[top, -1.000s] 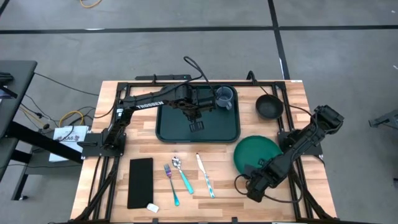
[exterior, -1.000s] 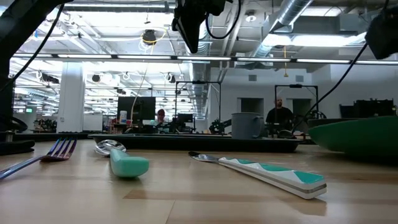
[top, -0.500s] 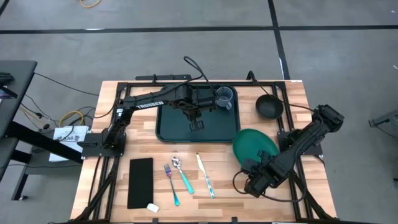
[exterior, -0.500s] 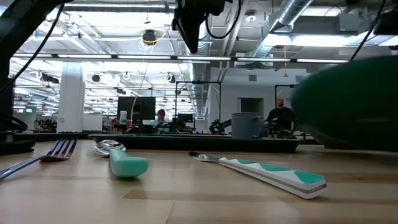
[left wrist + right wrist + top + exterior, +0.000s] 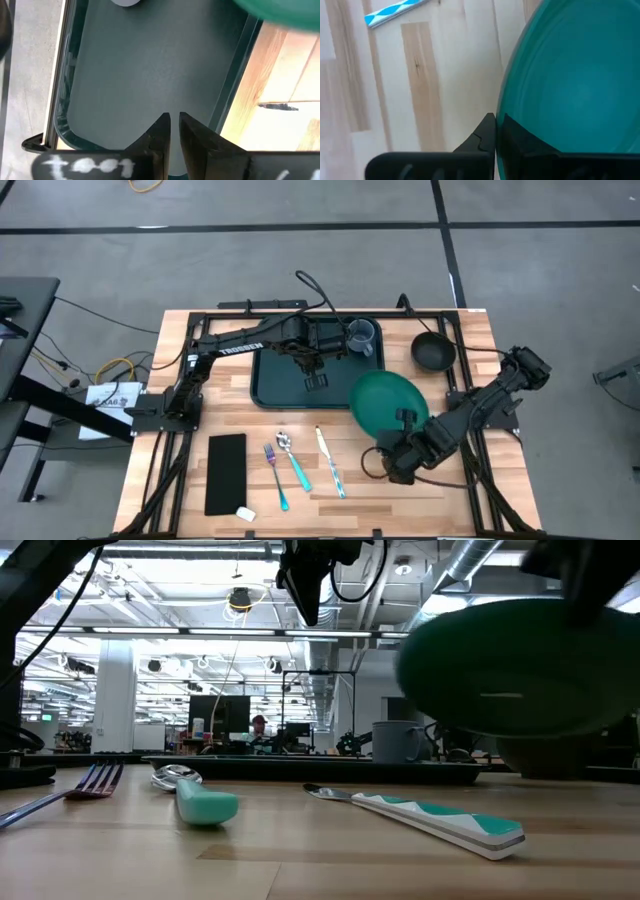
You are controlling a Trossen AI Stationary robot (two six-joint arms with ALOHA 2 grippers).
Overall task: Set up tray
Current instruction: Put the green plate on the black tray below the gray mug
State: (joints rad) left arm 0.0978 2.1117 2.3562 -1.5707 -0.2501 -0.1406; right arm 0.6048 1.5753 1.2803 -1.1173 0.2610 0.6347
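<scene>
From above, we see the tray (image 5: 318,377) lying toward the far edge of the table (image 5: 180,380), about midway along it, with a grey cup (image 5: 360,337) standing in its far right corner; our right gripper (image 5: 404,423) pinches the near rim of the green plate (image 5: 383,400), which overlaps the tray's near right corner, while the left gripper (image 5: 317,382) hangs over the middle of the tray with its fingers nearly together and nothing in them. To do this step well, we judge we should carry the plate level toward the open left half of the tray, keeping wide of the cup and of the left arm above. At table height, the plate (image 5: 505,665) floats clear of the wood, to the right of the knife (image 5: 420,817) and spoon (image 5: 195,798), so we have height to spare over the tray's rim (image 5: 300,770). Through the left wrist camera, the narrow slit between the two fingers (image 5: 159,137) frames bare tray floor (image 5: 150,65), and the plate's edge (image 5: 280,14) shows at one corner; that arm may need to give way. Through the right wrist camera, the fingers (image 5: 487,132) sit closed on the plate's rim (image 5: 570,95), a thin hold, so we should move slowly to avoid tipping.
</scene>
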